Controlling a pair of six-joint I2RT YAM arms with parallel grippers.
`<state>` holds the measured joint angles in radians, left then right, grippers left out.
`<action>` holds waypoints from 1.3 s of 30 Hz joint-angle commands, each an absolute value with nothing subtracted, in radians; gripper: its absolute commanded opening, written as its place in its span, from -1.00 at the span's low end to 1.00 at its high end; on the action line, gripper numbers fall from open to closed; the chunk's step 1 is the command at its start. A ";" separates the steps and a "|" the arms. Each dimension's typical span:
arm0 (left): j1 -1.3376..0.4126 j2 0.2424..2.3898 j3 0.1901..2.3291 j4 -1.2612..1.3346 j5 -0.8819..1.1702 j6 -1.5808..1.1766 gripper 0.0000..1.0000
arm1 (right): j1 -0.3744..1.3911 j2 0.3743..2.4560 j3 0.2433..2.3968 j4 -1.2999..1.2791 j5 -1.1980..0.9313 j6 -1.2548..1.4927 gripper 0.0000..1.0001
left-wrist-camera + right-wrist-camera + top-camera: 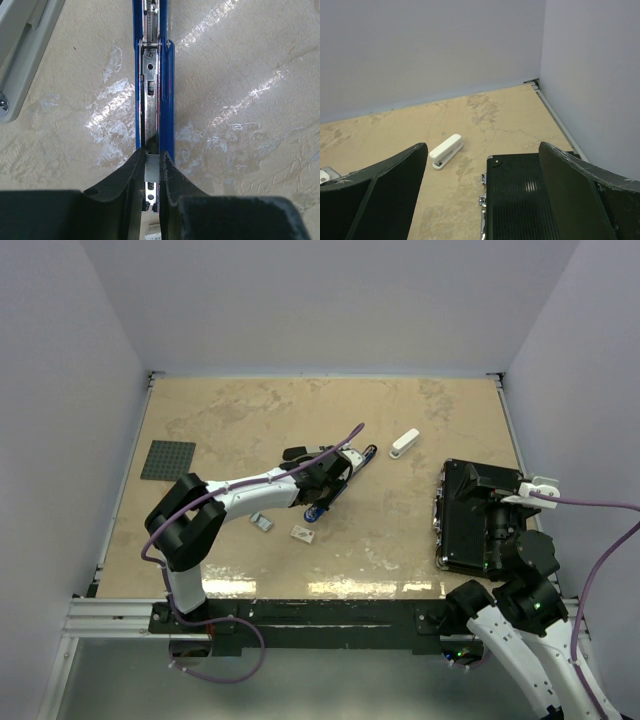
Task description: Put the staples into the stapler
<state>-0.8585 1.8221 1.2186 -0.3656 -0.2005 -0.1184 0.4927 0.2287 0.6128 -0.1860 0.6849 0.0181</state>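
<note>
The blue stapler (155, 90) is seen opened out at the middle of the worktop (230, 410). Its metal channel is laid bare under a small grey strip of staples clamped between the fingers (131, 182) of the left gripper (153, 172). A coiled spring (151, 22) is shown at the far end of the channel in the left wrist view. The staples box (303, 533), whitish with a reddish mark, is pictured lying flat on the worktop just on the near side of that gripper, untouched. A small grey tray (262, 523) is set just to the left of the box, apart from it. The right gripper (482, 147) is held over a black case (520, 200) at the right side of the worktop, its fingers spread wide with nothing between them. A white stapler (446, 151) is seen closed, beyond the case and to its left, well apart from both grippers. A dark grey square plate (168, 460) is laid near the left edge of the worktop.
</note>
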 commanded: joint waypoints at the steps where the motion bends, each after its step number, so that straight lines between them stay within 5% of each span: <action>1: -0.854 1.799 1.265 -0.371 -0.192 -0.098 -0.95 | 0.497 0.239 0.609 -0.141 0.672 0.005 0.97; 39: -0.842 1.819 1.270 -0.353 -0.167 -0.066 -0.96 | 0.495 0.238 0.609 -0.141 0.672 0.005 0.97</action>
